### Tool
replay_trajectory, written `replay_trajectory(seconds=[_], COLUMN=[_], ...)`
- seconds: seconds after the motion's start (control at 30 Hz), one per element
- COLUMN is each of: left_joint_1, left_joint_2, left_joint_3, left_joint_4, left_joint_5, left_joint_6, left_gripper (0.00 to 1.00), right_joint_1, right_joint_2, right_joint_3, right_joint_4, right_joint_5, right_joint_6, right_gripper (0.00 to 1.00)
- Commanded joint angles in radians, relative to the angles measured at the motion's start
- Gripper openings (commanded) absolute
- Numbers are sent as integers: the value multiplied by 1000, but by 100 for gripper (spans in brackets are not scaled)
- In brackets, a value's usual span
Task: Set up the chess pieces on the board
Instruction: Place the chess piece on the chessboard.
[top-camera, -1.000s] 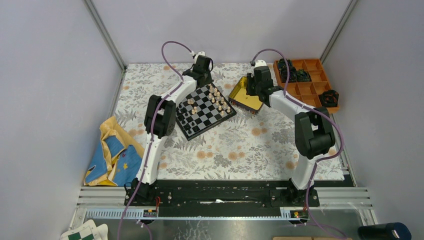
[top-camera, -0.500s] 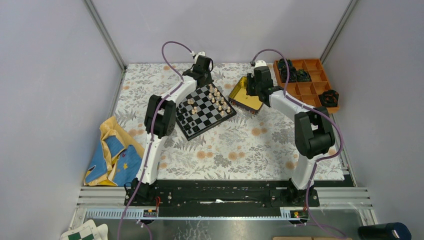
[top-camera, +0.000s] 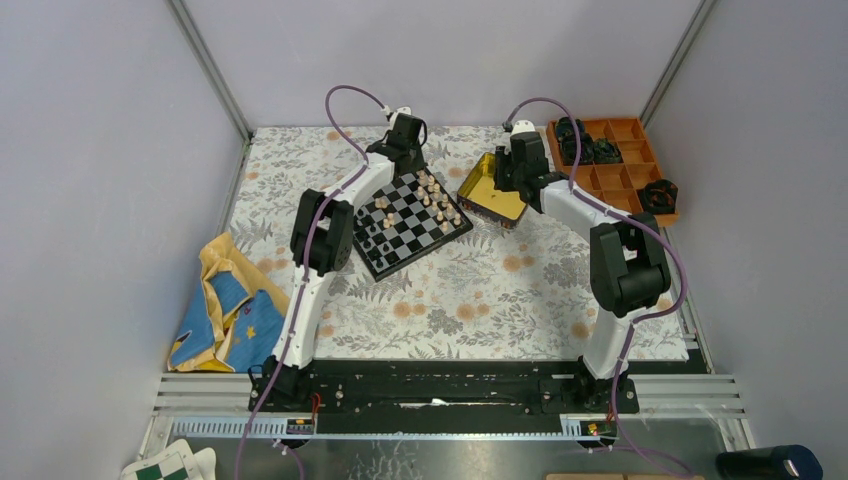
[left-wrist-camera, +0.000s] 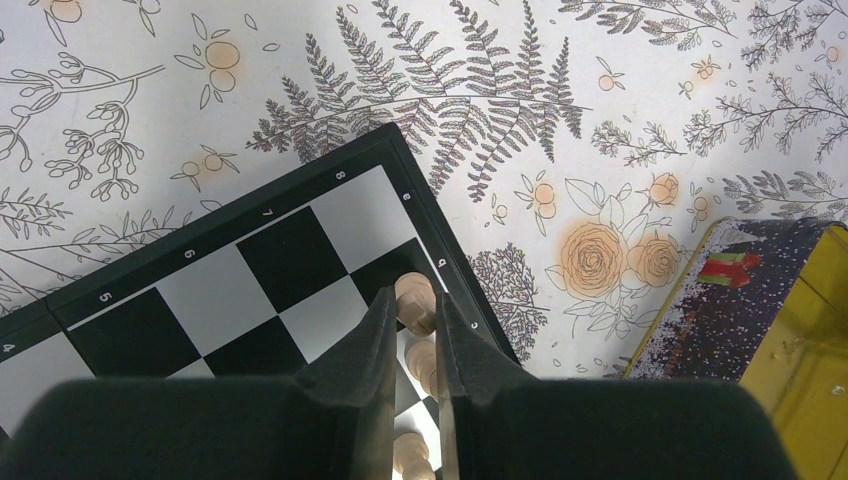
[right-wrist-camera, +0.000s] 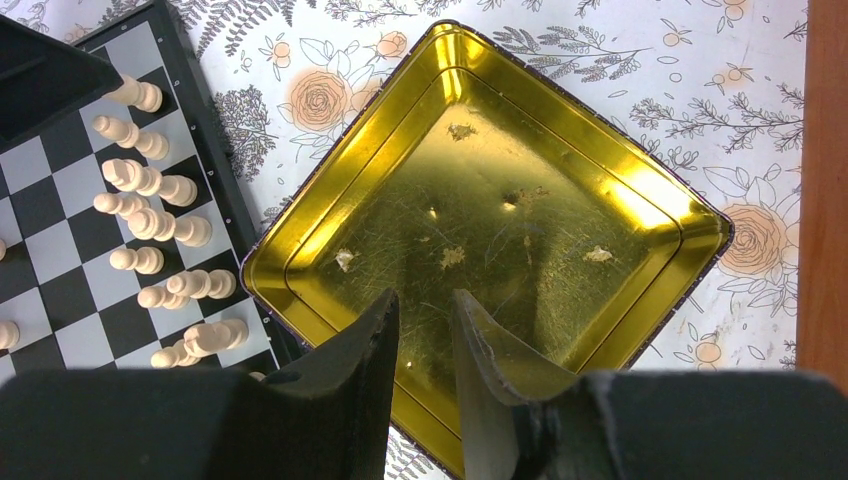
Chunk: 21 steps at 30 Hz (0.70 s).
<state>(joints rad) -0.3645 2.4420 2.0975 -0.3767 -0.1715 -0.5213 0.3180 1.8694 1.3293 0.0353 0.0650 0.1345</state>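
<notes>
Board (top-camera: 405, 236): far centre, angled.
Gold tin (right-wrist-camera: 500, 200): right of board, empty.
Right gripper (right-wrist-camera: 425, 305): above tin, fingers apart, empty.
Left gripper (left-wrist-camera: 414, 308): fingers narrowly straddle far-corner tan piece (left-wrist-camera: 412, 290); grip unclear.
Chess pieces (right-wrist-camera: 150, 225): ranked on board; setup seemingly nearly done.

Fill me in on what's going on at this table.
Two robot arms are setting up a chess set. The left gripper straddles a light piece on an edge square near a corner of the board; whether it grips the piece is unclear. The right gripper hangs open and empty over the gold tin, whose visible inside holds no pieces. Light pieces line the board's edge nearest the tin.
</notes>
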Motion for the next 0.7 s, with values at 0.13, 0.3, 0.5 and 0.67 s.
replay_trajectory(seconds=[0.13,0.3,0.5,0.67], left_joint_1=[7,7,9,8], left_joint_2=[11,8,5,-1], left_joint_3=[12,12,19,28], left_joint_4=[39,40,40,41], left_joint_5=[-3,-6,-9,-13], left_joint_6=[6,7,1,0], left_gripper=[26,29,31,34], right_joint_1=[-8,-8,-9,-8], right_joint_2=[1,-3,-11,-18], right_joint_3=[38,38,36,35], right_joint_4=[20,17,14,13], right_joint_5=[-11,-11,-10,-9], right_joint_6=[3,3,2,1], right_gripper=[33,33,33,33])
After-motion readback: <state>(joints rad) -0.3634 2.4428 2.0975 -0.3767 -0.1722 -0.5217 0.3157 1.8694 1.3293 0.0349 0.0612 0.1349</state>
